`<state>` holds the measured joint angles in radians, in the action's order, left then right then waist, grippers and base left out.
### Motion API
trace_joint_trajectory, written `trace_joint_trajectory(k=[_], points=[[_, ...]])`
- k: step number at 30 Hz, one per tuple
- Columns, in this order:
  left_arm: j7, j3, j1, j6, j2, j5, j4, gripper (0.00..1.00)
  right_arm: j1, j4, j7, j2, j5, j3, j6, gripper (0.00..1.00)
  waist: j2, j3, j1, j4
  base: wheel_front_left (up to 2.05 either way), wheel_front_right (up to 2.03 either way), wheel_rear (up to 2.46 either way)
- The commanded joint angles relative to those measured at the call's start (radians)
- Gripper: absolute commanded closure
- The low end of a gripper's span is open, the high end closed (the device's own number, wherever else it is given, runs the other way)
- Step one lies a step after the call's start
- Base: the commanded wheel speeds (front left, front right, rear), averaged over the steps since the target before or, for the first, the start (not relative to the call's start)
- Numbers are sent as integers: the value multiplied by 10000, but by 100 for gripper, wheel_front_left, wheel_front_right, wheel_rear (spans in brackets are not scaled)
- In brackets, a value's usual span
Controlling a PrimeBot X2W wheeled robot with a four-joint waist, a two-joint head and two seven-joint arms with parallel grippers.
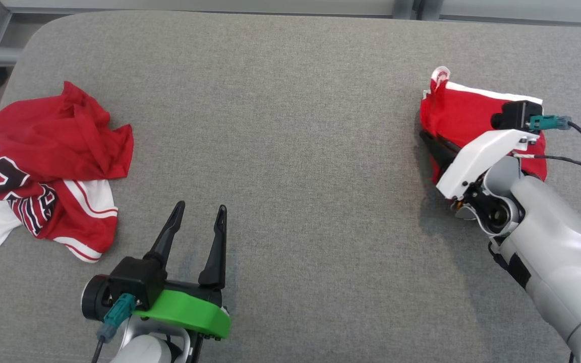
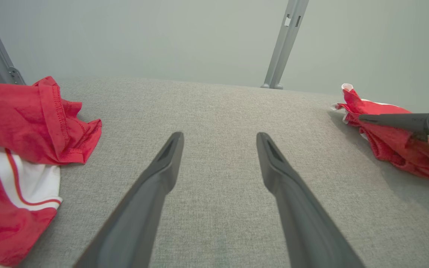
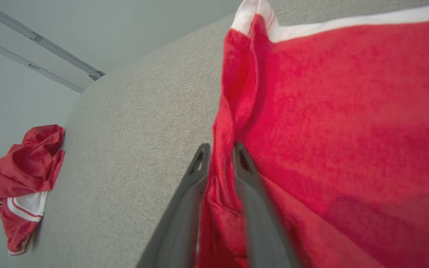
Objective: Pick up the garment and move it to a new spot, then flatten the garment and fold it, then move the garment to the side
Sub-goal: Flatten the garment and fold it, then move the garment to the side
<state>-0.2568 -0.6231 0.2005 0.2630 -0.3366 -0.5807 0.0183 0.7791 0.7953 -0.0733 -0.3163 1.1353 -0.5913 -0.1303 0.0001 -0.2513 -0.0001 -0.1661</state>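
A red garment with white trim lies bunched at the right of the grey padded table. My right gripper is at its left edge, shut on a fold of the red cloth; in the right wrist view the fold runs up between the two closed-in fingers of the gripper. From the left wrist view the same garment appears at the far right, with one right finger lying across it. My left gripper hovers open over bare table near the front, nothing between its fingers.
A crumpled red and white jersey with the number 23 lies at the table's left edge, reaching close to my left gripper. Grey metal frame posts stand behind the table. A broad stretch of grey surface separates the two garments.
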Motion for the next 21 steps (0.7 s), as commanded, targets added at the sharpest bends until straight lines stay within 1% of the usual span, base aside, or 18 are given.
trace_joint_trajectory(k=[1,4,6,9,12,14,16,17,18,21], points=[[-31,62,-32,-19,-76,-134,45,0,114,90,124,154,-263,-81,-7,0,-1,46,1,110,0,0,0],[-25,119,-216,-5,-171,-197,60,0,47,-239,300,171,-513,-118,-6,0,-1,126,1,320,0,0,0],[19,157,-257,35,-239,-222,42,0,-244,-1004,358,52,-463,-118,-6,0,-1,200,1,484,0,0,0],[49,269,-281,139,-387,-231,-106,0,-794,-2350,310,-729,-332,195,-3,0,-1,196,1,766,0,0,0],[76,322,-289,241,-504,-162,-294,0,-1525,-3173,262,-1652,-448,820,-6,0,-1,90,1,1003,0,0,0],[135,294,-242,256,-541,-118,-383,0,-1943,-3253,249,-2127,-565,1390,-6,0,-1,-23,1,1066,0,0,0],[166,250,-148,266,-538,-65,-451,0,-2289,-3066,168,-2328,-540,1994,-6,0,-1,-156,1,1083,0,0,0],[166,250,-148,266,-538,-65,-451,0,-2289,-3066,168,-2328,-540,1994,-6,0,-1,-156,1,1083,0,0,0],[184,226,-109,261,-539,-38,-467,0,-2410,-2979,143,-2331,-546,2207,-7,0,-1,-209,1,1082,0,0,0],[239,167,13,252,-537,3,-461,0,-2614,-2703,-119,-2031,-358,2708,-7,0,-1,-347,1,1007,0,0,0]])
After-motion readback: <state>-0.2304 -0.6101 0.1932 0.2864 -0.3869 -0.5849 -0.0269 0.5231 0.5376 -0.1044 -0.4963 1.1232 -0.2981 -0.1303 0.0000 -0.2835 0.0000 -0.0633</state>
